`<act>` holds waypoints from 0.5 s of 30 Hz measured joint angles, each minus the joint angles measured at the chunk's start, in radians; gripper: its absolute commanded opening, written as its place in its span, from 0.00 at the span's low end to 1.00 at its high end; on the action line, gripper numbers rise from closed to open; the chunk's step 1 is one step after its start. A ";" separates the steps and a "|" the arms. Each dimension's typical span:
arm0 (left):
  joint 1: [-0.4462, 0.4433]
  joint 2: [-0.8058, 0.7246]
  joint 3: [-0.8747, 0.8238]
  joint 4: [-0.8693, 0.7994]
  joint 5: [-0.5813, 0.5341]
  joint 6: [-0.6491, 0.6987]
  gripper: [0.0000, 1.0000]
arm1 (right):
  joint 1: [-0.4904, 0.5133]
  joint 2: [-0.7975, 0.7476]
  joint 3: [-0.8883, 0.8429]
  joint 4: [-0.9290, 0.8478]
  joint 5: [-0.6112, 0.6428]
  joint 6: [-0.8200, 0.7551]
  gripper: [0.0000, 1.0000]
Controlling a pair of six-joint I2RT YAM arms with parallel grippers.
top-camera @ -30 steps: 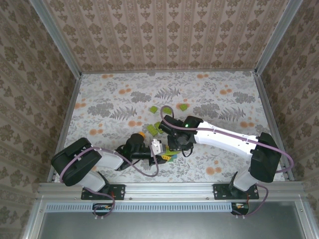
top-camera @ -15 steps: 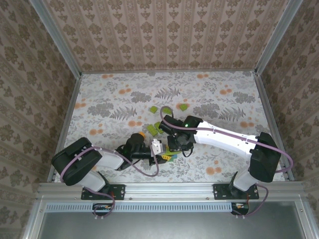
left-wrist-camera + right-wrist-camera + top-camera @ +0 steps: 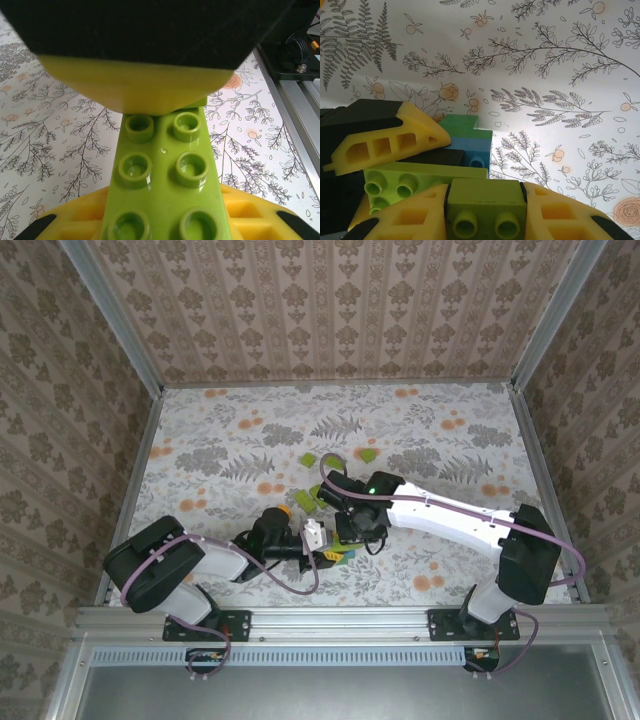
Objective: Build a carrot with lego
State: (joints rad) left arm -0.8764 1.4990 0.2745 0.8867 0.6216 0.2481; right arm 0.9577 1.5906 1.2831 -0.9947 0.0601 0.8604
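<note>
The carrot (image 3: pixel 420 181) is a joined cluster: a long lime-green plate (image 3: pixel 165 175) with blue (image 3: pixel 472 149) and dark green bricks on it. My left gripper (image 3: pixel 167 217) is shut on the plate's near end, at the table's near middle (image 3: pixel 318 545). My right gripper (image 3: pixel 485 200) is shut on a small lime-green lego brick (image 3: pixel 485 205) and holds it against the cluster's end, close to the left gripper's yellow finger (image 3: pixel 385 137). From above, the right gripper (image 3: pixel 350 528) sits right over the cluster.
Loose lime-green bricks lie just beyond the grippers (image 3: pixel 310 460), (image 3: pixel 368 454), (image 3: pixel 308 500), and an orange piece (image 3: pixel 284 510) sits by the left wrist. The metal rail (image 3: pixel 295 95) of the table's near edge runs close to the grippers.
The right arm has shifted very slightly; both grippers keep their hold and the cluster stays in place.
</note>
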 measured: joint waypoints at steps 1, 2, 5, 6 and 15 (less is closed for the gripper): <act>0.000 0.000 0.000 0.000 0.000 0.000 0.23 | 0.000 0.002 0.000 0.000 0.000 0.000 0.32; 0.000 0.001 0.000 0.000 0.000 0.000 0.24 | 0.000 0.002 0.000 0.000 0.000 0.001 0.33; 0.001 0.001 0.000 0.000 0.002 0.000 0.23 | 0.000 0.002 0.000 0.000 0.000 0.005 0.35; 0.001 0.001 0.000 0.000 0.002 0.000 0.23 | 0.000 0.002 -0.002 0.001 0.000 0.006 0.37; 0.001 0.005 0.002 0.003 0.004 0.000 0.23 | 0.000 -0.024 -0.048 0.051 0.000 0.032 0.44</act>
State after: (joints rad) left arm -0.8757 1.5043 0.2768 0.8902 0.6254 0.2481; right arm 0.9581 1.5661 1.2354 -0.9432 0.0597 0.8928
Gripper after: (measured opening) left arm 0.347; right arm 0.427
